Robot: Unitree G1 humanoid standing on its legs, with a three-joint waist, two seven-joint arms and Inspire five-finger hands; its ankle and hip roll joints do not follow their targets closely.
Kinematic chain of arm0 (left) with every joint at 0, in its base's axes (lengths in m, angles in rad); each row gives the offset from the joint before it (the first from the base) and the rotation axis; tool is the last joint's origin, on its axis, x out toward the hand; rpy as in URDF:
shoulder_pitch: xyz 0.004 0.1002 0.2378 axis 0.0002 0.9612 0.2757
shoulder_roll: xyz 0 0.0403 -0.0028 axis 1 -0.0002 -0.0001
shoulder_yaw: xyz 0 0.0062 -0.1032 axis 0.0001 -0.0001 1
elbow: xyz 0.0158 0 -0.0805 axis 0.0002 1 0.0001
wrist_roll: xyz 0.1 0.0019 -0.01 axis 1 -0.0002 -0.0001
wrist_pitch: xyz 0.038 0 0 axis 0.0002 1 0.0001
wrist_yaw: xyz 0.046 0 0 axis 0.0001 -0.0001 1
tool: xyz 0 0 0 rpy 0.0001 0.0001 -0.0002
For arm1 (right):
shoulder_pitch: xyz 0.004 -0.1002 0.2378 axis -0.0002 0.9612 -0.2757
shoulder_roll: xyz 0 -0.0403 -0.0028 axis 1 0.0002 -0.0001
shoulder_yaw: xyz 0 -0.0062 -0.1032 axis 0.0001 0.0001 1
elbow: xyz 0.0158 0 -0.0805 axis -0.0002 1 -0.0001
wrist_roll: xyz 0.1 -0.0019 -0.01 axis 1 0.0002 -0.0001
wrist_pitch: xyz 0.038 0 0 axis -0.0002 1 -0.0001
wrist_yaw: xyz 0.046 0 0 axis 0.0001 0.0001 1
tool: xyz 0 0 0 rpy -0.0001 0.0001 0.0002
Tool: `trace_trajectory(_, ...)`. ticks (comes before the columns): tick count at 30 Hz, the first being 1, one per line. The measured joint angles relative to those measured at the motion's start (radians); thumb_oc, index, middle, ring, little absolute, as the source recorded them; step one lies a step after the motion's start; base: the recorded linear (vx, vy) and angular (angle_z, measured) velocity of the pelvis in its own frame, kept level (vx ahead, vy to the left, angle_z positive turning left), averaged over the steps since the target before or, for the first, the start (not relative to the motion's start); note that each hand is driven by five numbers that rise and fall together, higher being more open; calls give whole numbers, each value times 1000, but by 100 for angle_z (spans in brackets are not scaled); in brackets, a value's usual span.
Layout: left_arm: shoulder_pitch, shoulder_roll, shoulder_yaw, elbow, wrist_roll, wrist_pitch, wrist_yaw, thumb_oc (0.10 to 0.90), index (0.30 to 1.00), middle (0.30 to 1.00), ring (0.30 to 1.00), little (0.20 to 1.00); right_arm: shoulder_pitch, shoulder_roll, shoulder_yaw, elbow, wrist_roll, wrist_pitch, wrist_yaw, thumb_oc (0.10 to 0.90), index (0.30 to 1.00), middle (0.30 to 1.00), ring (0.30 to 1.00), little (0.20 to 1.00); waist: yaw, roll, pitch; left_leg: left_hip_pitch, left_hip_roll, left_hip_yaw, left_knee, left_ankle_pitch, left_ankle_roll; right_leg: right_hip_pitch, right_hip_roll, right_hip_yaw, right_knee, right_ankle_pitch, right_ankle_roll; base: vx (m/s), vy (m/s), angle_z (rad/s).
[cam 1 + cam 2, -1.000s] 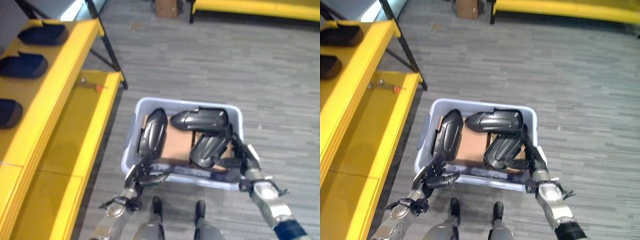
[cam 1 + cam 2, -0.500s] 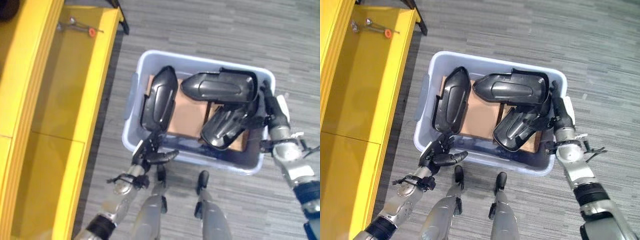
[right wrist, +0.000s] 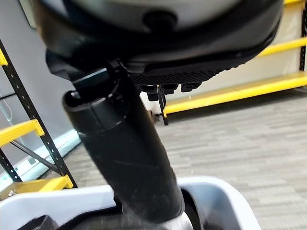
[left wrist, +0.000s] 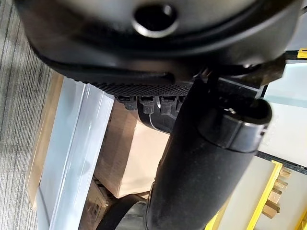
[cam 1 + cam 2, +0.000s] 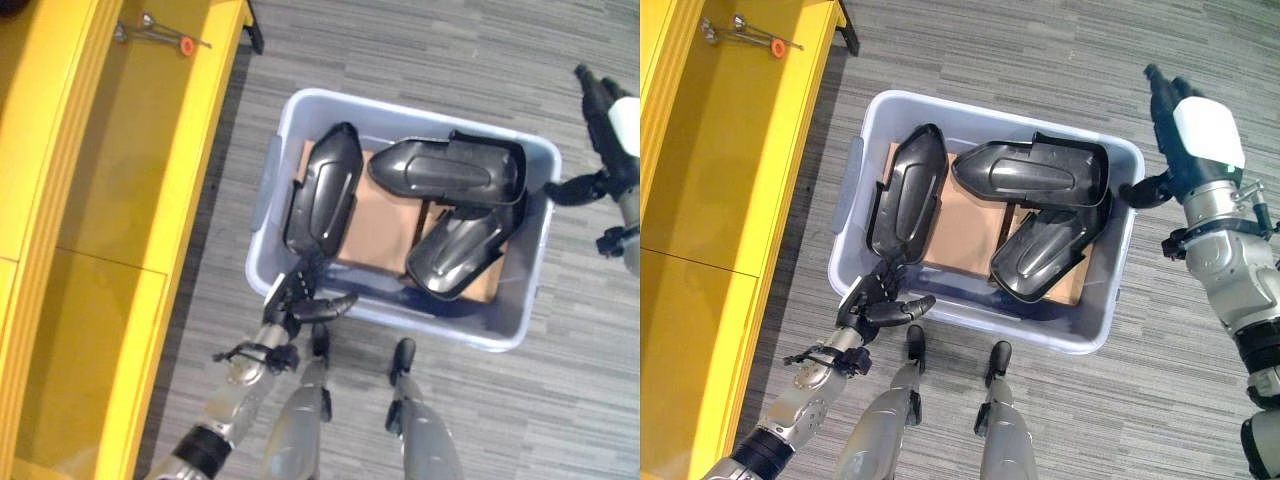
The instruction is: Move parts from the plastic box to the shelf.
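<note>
Three black moulded parts (image 5: 1035, 172) are being kept in the plastic box (image 5: 868, 125) (on a brown cardboard sheet (image 5: 962, 215)): one long shell (image 5: 908, 192) along the box's shelf-side wall, two more stacked toward its far side. The left hand (image 5: 878, 305) is being held at the box's near rim, just below the long shell, fingers spread and gripping nothing. The right hand (image 5: 1185, 130) is being held raised beyond the box's opposite wall, fingers straight, empty. A red-tipped tool (image 5: 750, 35) is lying on the yellow shelf (image 5: 730, 170) beside the box.
</note>
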Motion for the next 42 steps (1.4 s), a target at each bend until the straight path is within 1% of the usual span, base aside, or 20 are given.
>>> trace_trajectory(2, -4, 0, -1, 0, 0, -1, 0, 900, 1000, 1000, 1000, 1000, -11, -2, 2, -2, -15, -3, 0, 900, 1000, 1000, 1000, 1000, 2, -3, 2, -3, 0, 0, 0, 0, 0, -2, 0, 0, 0, 0, 0, 0, 0, 0)
trace_trajectory(4, -10, 0, -1, 0, 1, 0, -1, 900, 1000, 1000, 1000, 1000, -15, -15, 33, -3, -54, -5, 0, 900, 1000, 1000, 1000, 1000, 6, -6, 4, -4, 0, -1, 0, 0, 0, -2, 0, -3, 0, 0, 0, 0, 0, 0)
trace_trajectory(6, -15, 4, -1, 0, 19, 0, 0, 900, 1000, 1000, 1000, 1000, -31, -53, 102, 2, -85, -5, 3, 900, 1000, 1000, 1000, 1000, 9, -10, 5, -4, 0, -2, 0, 1, 0, -3, 0, -10, 0, 0, 0, 0, 0, 0)
trace_trajectory(8, -18, 14, -5, 0, 22, 0, 0, 900, 1000, 1000, 1000, 1000, -50, -62, 135, 9, -120, -4, 3, 900, 1000, 1000, 1000, 1000, 8, -13, 7, -5, 0, -3, 0, 1, 0, -3, 0, -11, 0, 0, 0, 0, 0, 0)
trace_trajectory(12, -28, 27, -9, 0, 26, 0, 0, 900, 1000, 1000, 1000, 1000, -207, -65, 344, 114, -221, 3, 4, 900, 1000, 1000, 1000, 1000, 6, -14, 8, -7, 2, -3, 0, 4, -1, -8, 1, -11, 5, 0, 0, 0, 0, 0)
trace_trajectory(14, -28, 27, -10, 0, 26, 0, 0, 900, 1000, 1000, 1000, 1000, -234, -66, 387, 131, -245, 8, 4, 900, 1000, 1000, 1000, 1000, 12, -14, 8, -9, 2, -4, 0, 6, -1, -10, 1, -12, 5, 0, 0, 0, 0, 0)
trace_trajectory(16, -35, 27, -18, 0, 27, 0, 1, 900, 1000, 1000, 1000, 1000, -297, -66, 482, 170, -280, 16, 5, 900, 1000, 1000, 1000, 1000, 17, -14, 8, -12, 2, -5, 0, 6, -1, -12, 1, -13, 6, 0, 0, 0, 0, 0)
trace_trajectory(20, -46, 27, -24, -2, 27, -7, 1, 900, 1000, 1000, 1000, 1000, -349, -67, 541, 181, -358, 19, 4, 900, 1000, 1000, 1000, 1000, 28, -14, 8, -29, 2, -6, 1, 10, -1, -32, 1, -14, 12, 0, 0, 0, 0, 0)
trace_trajectory(22, -55, 28, -29, -2, 27, -7, 1, 900, 1000, 1000, 1000, 1000, -395, -67, 613, 210, -404, 18, 4, 900, 1000, 1000, 1000, 1000, 28, -14, 8, -32, 2, -7, 1, 10, 0, -35, 1, -14, 14, 0, 0, 0, 0, 0)
trace_trajectory(24, -59, 28, -29, -3, 27, -8, 1, 900, 1000, 1000, 1000, 1000, -400, -67, 614, 220, -433, 25, 4, 900, 1000, 1000, 1000, 1000, 31, -14, 8, -40, 2, -11, 1, 13, 0, -42, 1, -16, 16, 0, 0, -4, -20, 4)
trace_trajectory(28, -69, 28, -37, -3, 27, -8, 4, 900, 1000, 1000, 1000, 1000, -416, -62, 617, 251, -452, 42, -2, 900, 1000, 1000, 1000, 1000, 36, -14, 8, -45, 2, -13, 1, 14, 0, -47, 1, -17, 17, 0, 0, 0, 0, 0)
trace_trajectory(32, -73, 29, -39, -8, 28, -21, 5, 900, 1000, 1000, 1000, 1000, -435, -62, 615, 260, -472, 78, -25, 900, 1000, 1000, 1000, 1000, 35, -14, 8, -65, 2, -19, 4, 18, 0, -64, 1, -19, 21, 0, 0, 6, -10, 3)
trace_trajectory(34, -75, 29, -39, -17, 28, -22, 7, 900, 1000, 1000, 1000, 1000, -435, -62, 615, 266, -472, 82, -35, 900, 1000, 1000, 1000, 1000, 34, -14, 8, -74, 2, -26, 5, 22, 0, -71, 2, -23, 22, 0, -1, 2, -11, 7)
trace_trajectory(38, -86, 31, -52, -20, 28, -22, 8, 900, 1000, 1000, 1000, 1000, -441, -56, 618, 286, -474, 85, -44, 900, 1000, 1000, 1000, 1000, 46, -14, 8, -81, 2, -26, 5, 23, 0, -80, 1, -23, 28, -2, -2, 0, -3, 1)
trace_trajectory(42, -90, 34, -53, -37, 29, -24, 8, 900, 1000, 1000, 1000, 1000, -454, -56, 618, 287, -475, 101, -55, 900, 1000, 1000, 1000, 1000, 52, -14, 8, -102, 2, -30, 5, 28, 0, -105, 0, -25, 43, -6, -4, 1, -3, 1)
